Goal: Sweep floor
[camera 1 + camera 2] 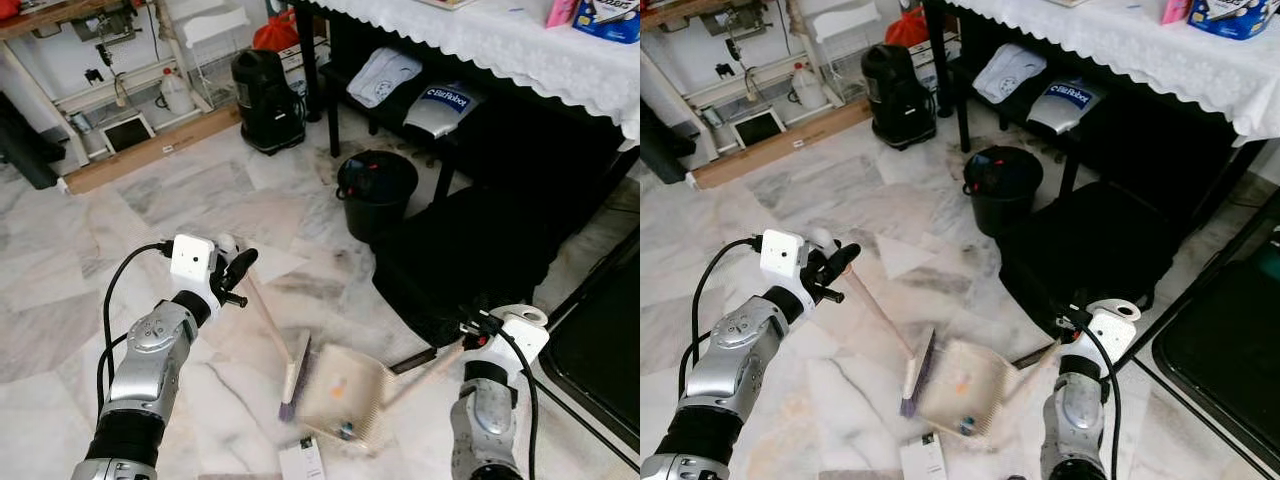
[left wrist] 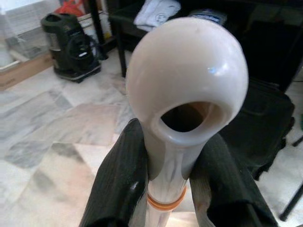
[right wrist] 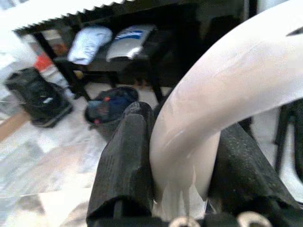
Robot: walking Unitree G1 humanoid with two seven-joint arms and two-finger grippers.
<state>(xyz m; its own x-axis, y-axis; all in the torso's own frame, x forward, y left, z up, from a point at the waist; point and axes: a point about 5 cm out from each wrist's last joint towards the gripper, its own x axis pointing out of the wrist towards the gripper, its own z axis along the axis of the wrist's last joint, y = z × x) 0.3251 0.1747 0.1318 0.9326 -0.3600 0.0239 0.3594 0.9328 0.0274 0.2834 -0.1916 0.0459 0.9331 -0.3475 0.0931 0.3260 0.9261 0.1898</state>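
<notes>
A hand brush (image 1: 292, 372) with a long pale handle and purple-tipped bristles rests its head on the marble floor. My left gripper (image 1: 236, 272) is shut on the top of that handle, whose looped cream end (image 2: 187, 80) sits between the black fingers (image 2: 118, 184). Right beside the brush head lies a cream dustpan (image 1: 345, 395) with small bits of litter in it. Its handle slants up to my right gripper (image 1: 470, 335), which is shut on the pale dustpan handle (image 3: 199, 137).
A black waste bin (image 1: 377, 190) stands behind the dustpan, next to a black bag (image 1: 470, 260). A dark table with a white lace cloth (image 1: 520, 45) fills the back right. A black appliance (image 1: 266, 100) and shelving stand at the back. A white box (image 1: 302, 460) lies near my feet.
</notes>
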